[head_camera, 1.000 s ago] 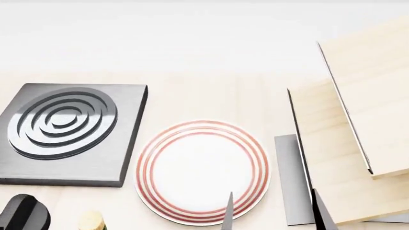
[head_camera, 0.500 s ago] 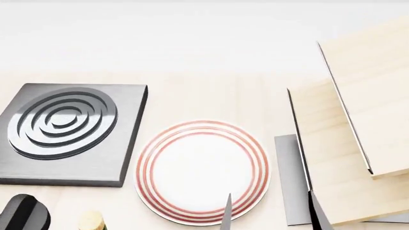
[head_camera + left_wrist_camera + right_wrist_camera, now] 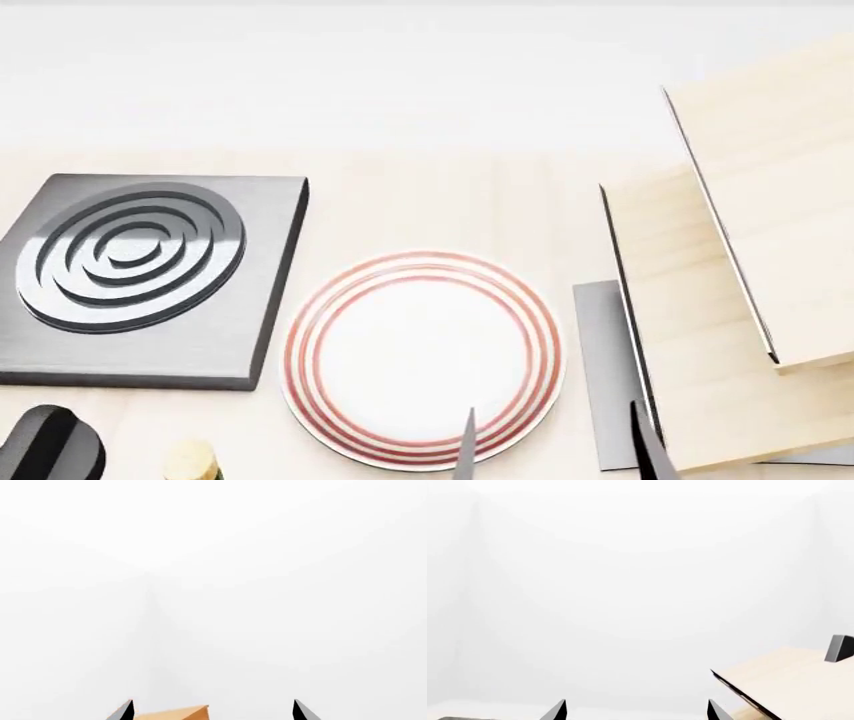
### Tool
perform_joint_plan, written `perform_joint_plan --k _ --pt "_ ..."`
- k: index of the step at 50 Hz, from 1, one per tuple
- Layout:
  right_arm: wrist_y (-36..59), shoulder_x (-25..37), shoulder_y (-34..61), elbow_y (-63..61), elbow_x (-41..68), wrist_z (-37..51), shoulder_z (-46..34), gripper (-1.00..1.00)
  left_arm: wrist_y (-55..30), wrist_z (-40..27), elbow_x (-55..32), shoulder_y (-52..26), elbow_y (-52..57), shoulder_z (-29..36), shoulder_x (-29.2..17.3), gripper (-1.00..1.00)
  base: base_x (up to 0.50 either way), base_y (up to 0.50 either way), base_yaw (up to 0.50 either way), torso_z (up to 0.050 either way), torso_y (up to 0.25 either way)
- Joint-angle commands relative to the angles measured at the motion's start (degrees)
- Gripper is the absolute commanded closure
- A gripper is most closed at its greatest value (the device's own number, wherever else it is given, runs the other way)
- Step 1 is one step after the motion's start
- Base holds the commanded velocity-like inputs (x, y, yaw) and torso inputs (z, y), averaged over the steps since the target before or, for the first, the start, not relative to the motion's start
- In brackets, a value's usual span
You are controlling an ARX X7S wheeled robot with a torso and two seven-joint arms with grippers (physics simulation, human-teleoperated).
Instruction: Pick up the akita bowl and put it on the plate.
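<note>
Head view is showing the plate [image 3: 422, 358] lying bare on the tabletop [image 3: 441, 200], awaiting a bowl nowhere visible; the right pincer [image 3: 554, 445] is hovering wide, holding nothing.

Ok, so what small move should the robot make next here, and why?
Probably tilt the head down or pull back to find the akita bowl, since none of the views shows it. The plate lies bare, the right gripper hangs open and empty by its near rim, and the left gripper is open too, so there is nothing to reach for yet.
</note>
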Motion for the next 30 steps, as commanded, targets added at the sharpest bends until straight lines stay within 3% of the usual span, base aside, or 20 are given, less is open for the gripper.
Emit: perform_joint_plan --k 1,9,24,30 --pt "-0.2 -0.1 0.4 1.2 -0.1 0.1 -0.6 -1.0 -3.3 -1.0 -11.6 2.3 -1.8 -11.0 -4.9 -1.0 0.0 0.0 0.0 0.0 0.0" --pt "-0.1 0.0 0.7 1.6 0.1 0.1 -0.9 -1.0 -4.1 -1.8 -20.6 -1.2 -8.0 -10.7 -9.4 -1.0 0.0 0.0 0.0 0.0 0.0" --pt "0.2 -0.1 2.1 3.8 0.4 0.1 -1.6 -1.0 4.4 -6.6 -31.4 -10.3 -20.5 6.0 -24.6 -1.0 0.0 0.0 0.0 0.0 0.0" --pt "1.0 -0.5 3.8 6.4 1.0 0.0 -1.7 -1.0 3.8 -5.5 -35.6 -11.0 -22.8 7.7 -28.5 -1.0 0.0 0.0 0.0 0.0 0.0"
